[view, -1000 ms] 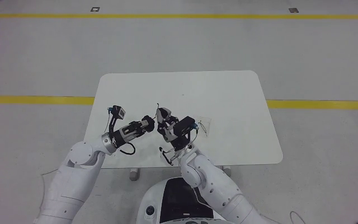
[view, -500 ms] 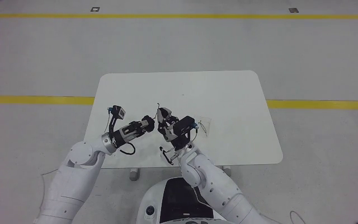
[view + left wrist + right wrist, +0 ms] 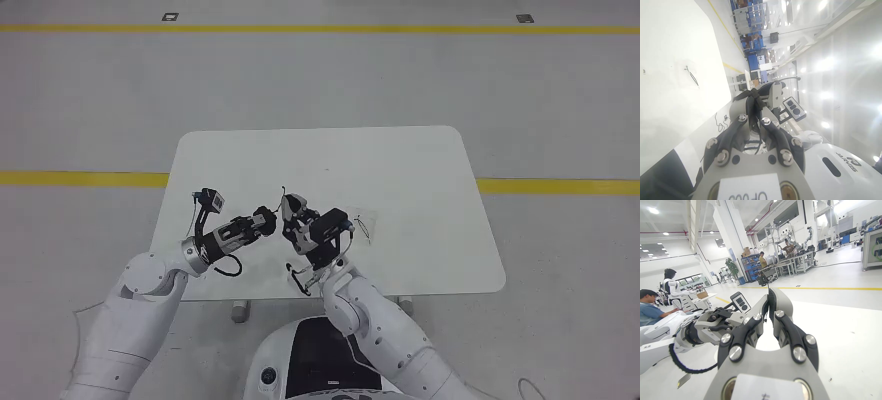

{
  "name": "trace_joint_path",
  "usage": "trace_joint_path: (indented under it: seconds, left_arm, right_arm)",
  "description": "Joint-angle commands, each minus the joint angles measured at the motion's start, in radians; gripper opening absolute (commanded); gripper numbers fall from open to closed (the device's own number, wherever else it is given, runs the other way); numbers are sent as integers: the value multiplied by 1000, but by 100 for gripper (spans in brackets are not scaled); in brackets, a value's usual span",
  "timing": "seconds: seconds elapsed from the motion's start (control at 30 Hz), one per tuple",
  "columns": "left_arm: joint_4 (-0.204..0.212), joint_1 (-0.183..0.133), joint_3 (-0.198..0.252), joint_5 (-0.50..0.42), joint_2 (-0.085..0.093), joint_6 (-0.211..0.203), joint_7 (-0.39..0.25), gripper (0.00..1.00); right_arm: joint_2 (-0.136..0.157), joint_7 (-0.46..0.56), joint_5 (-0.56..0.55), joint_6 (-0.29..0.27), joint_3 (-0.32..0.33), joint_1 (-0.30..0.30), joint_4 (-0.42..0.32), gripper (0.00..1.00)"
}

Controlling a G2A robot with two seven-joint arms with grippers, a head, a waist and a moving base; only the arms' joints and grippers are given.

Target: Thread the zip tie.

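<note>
Above the front middle of the white table [image 3: 400, 165] my two grippers meet tip to tip. My right gripper [image 3: 769, 293] is shut on a thin black zip tie [image 3: 768, 284], whose tail sticks up past the fingertips [image 3: 282, 191]. My left gripper [image 3: 753, 95] is shut on a dark, bunched bit of the same tie [image 3: 743, 96], right against the right gripper's white finger [image 3: 776, 91]. In the top view the left gripper [image 3: 268, 221] sits just left of the right gripper [image 3: 289, 211].
A second black zip tie [image 3: 367, 228], bent into a loop, lies flat on the table to the right of the grippers, also seen in the left wrist view [image 3: 693, 78]. The table's front edge runs just below both arms.
</note>
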Motion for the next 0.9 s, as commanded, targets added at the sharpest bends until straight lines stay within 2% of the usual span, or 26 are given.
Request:
trace_joint_path:
  seconds: [0.0, 0.3, 0.87]
  left_arm:
    - [0, 0, 0, 0, 0, 0, 0, 0]
    - [0, 0, 0, 0, 0, 0, 0, 0]
    - [0, 0, 0, 0, 0, 0, 0, 0]
  right_arm:
    - [0, 2, 1, -2, 0, -2, -1, 0]
    - [0, 7, 15, -25, 0, -8, -4, 0]
    - [-1, 22, 30, -35, 2, -5, 1, 0]
